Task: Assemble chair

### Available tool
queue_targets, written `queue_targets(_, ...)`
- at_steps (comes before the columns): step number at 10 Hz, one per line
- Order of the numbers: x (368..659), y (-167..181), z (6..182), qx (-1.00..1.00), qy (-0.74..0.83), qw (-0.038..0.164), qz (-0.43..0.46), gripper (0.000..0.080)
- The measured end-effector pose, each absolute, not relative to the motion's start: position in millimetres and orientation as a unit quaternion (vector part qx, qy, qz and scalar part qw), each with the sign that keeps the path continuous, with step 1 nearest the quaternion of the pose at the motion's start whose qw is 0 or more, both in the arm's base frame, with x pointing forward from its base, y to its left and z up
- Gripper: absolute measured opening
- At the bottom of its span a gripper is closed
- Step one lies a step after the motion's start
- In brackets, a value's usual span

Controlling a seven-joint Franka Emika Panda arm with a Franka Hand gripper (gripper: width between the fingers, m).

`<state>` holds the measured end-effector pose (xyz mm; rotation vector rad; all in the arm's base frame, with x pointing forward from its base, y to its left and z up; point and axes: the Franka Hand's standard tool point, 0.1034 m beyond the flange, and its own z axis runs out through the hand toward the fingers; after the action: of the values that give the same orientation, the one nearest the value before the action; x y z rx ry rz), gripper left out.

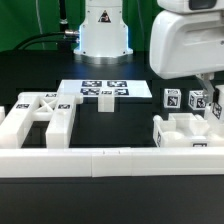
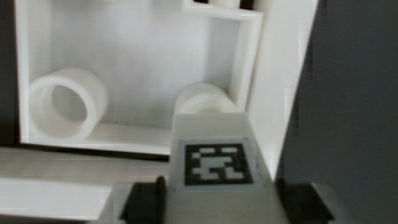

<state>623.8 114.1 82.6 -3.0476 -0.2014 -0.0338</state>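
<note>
Leg-screwing step looked underway: end effector (image 2: pixel 221 198) was partly closed, clamping the tagged square leg (image 2: pixel 217 150) standing in the boxy frame part's corner, at the exterior view's right of the marker board (image 1: pixel 104 90); next move likely needed a turn to screw the leg into that frame.

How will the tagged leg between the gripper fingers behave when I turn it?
The tagged leg looks like rigid moulded plastic, so it probably won't flex. Its flat sides meet the fingers, so it should sit square in the grip, though the smooth surface might slip. Being slim, it's likely light.
</note>
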Motion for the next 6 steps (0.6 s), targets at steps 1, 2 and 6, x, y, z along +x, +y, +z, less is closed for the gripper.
queue_targets(1,619.3,116.1,80.5,-0.999,-0.013,0.044,-0.027,0.0290)
queue_targets(2,611.5,119.6,76.4,-0.997,0.046,0.044,-0.032,0.0290)
queue_targets(6,611.1,122.8,75.1,-0.972,0.226,0.055,-0.038,0.0290)
